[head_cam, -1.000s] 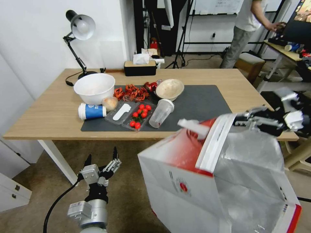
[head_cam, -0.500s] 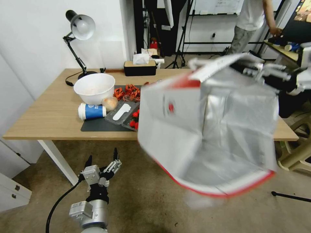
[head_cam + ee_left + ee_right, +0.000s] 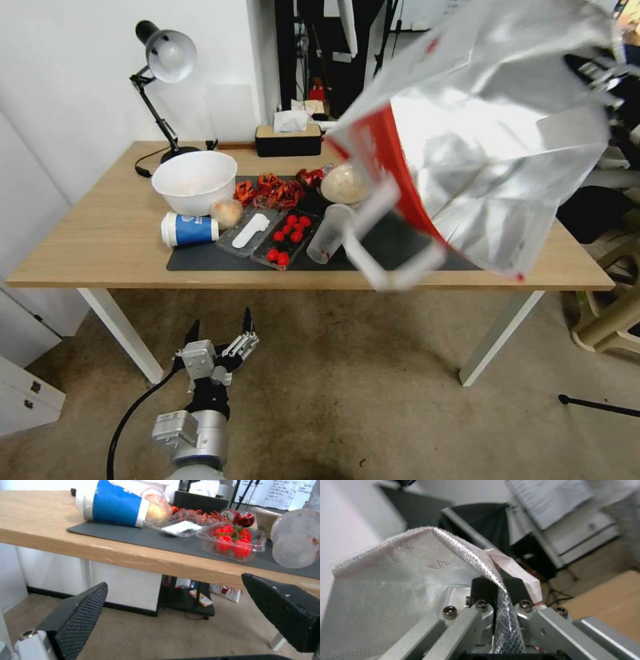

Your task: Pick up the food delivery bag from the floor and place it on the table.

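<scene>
The right gripper [image 3: 498,590] is clamped on the foil rim of the bag [image 3: 487,133], its two black pads pinching the silver sheet between them. The bag hangs high in the air over the right half of the table [image 3: 100,233], tipped so its foil lining and a red side panel face the head camera, and one white handle [image 3: 390,250] dangles below it above the table's front edge. On the table's grey mat [image 3: 200,257] lie a white bowl [image 3: 193,180], a blue cup [image 3: 190,229] on its side, a tray of tomatoes [image 3: 287,240] and a clear cup [image 3: 330,232]. The left gripper [image 3: 220,340] hovers at about tabletop height in front of the table, its fingers [image 3: 80,610] spread apart and holding nothing.
</scene>
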Available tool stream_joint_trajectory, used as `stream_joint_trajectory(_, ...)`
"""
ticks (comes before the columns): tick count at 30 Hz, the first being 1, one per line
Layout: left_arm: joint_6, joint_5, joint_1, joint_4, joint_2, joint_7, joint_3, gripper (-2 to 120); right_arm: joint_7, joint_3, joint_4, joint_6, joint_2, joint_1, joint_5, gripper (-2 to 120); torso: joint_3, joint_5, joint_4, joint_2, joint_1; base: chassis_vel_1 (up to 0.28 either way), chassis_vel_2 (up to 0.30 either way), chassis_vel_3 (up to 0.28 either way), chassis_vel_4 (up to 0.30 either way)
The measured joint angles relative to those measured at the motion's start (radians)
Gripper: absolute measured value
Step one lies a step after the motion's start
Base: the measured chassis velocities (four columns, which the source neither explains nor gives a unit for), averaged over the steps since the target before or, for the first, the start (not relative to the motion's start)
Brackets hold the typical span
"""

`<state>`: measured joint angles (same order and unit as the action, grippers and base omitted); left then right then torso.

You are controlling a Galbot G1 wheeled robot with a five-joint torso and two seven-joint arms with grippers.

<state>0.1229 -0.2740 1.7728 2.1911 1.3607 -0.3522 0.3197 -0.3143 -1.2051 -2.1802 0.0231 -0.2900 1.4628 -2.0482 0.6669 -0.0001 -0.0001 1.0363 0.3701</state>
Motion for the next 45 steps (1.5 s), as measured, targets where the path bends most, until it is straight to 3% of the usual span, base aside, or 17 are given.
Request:
stream_joint_trajectory(1, 0.0, 0.0, 0.0, 0.0, 0.0, 0.0, 0.0, 100, 0.0, 0.0, 0.0, 0.0, 0.0, 0.0, 0.0, 0, 0.0, 0.0, 0.0, 0.0, 0.0, 0.0, 0.0, 0.0, 0.0)
stream_joint_trajectory(5, 0.0, 0.008, 0.003, -0.003, 0.005, 0.001, -0.007, 100, -0.171, 0.041, 0.008, 0.062, -0.025, -0.047, -0.026, 0, 0.0, 0.0001, 0.0002, 0.0, 0.0, 0.0, 0.0, 0.0, 0.0)
stream_joint_trajectory(13, 0.002, 0.021, 0.01, -0.004, 0.009, 0.002, -0.008, 100, -0.216, 0.054, 0.018, 0.042, -0.056, -0.048, -0.049, 0, 0.0, 0.0001, 0.0001, 0.0, 0.0, 0.0, 0.0, 0.0, 0.0)
stream_joint_trajectory(35, 0.006, 0.039, 0.009, -0.015, 0.026, 0.002, -0.007, 100, -0.129, 0.144, 0.077, -0.072, -0.055, -0.064, -0.02, 0, 0.0, 0.0, 0.0001, 0.0, 0.0, 0.0, 0.0, 0.0, 0.0)
stream_joint_trajectory(45, 0.007, 0.044, 0.008, -0.024, 0.031, 0.002, -0.003, 100, -0.07, 0.339, 0.131, -0.11, -0.095, -0.197, 0.123, 0, 0.0, 0.0003, 0.0002, 0.0, 0.0, 0.0, 0.0, 0.0, 0.0)
